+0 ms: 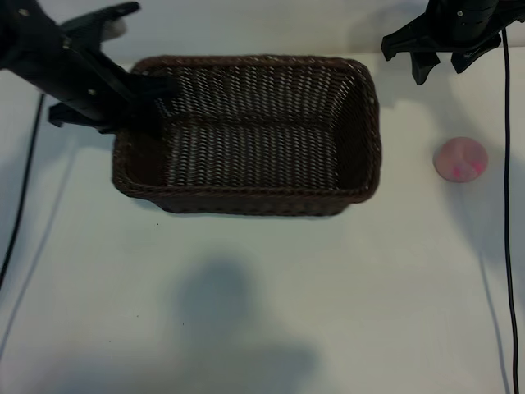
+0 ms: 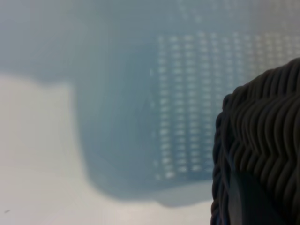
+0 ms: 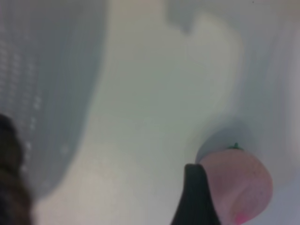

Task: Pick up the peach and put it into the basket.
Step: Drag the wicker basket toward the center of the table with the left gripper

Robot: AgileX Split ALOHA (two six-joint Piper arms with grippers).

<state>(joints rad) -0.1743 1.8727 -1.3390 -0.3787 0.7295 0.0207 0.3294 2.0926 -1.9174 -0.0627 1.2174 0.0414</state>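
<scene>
Peach (image 1: 460,159) sits on the counter (image 1: 262,304) under my partly open right end effector (image 1: 444,67); left end effector (image 1: 156,92) pinches the basket (image 1: 365,139) rim.

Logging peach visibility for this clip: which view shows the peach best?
The exterior view: the peach lies whole on the table, right of the basket. The right wrist view shows it close but partly behind a finger; the left wrist view misses it.

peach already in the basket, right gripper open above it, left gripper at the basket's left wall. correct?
Not quite. The peach is not in the basket: the exterior view shows it on the table to the basket's right, apart from it, and the basket holds nothing. The rest stands: the right gripper is open above the peach, and the left gripper is at the basket's left wall.
</scene>
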